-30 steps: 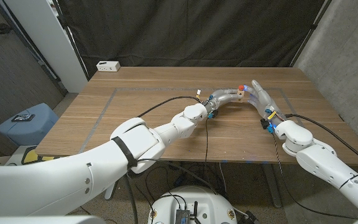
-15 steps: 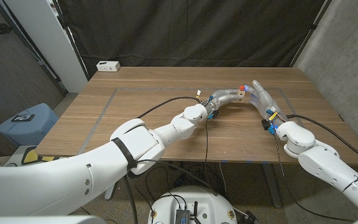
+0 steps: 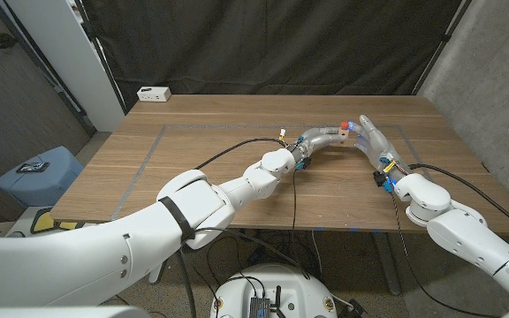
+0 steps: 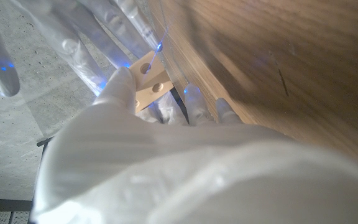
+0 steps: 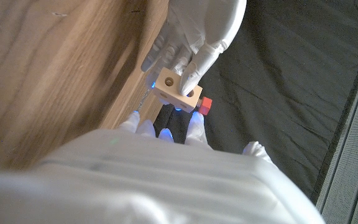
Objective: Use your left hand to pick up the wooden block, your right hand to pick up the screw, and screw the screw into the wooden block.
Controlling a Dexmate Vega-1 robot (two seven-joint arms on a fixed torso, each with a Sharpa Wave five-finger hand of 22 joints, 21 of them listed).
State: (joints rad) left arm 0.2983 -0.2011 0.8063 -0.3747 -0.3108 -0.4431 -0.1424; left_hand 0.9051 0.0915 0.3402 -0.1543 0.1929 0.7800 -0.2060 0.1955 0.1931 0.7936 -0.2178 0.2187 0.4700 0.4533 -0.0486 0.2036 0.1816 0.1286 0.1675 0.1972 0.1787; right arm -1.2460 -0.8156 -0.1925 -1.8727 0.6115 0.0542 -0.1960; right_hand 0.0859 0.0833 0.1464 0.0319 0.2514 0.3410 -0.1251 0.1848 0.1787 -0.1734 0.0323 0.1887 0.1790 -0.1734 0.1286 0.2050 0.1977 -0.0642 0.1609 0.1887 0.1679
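Left hand (image 3: 321, 137) grips the wooden block (image 5: 178, 89) w/ fingers (image 5: 199, 65) wrapped round it, held up off the counter (image 3: 210, 168). Block has holes in its faces. Right hand (image 3: 371, 140) sits just beside block, its fingers at the red screw (image 5: 204, 106), which touches the block's side. Right fingers don't actually pinch it.

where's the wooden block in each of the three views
Head view: wooden block near the table's middle, held up where the two hands meet.
Left wrist view: pale block with two holes showing, pinched in the left hand's fingers.
Right wrist view: block gripped by the left hand, a red piece beside it.
Shared landmark: the wooden table.
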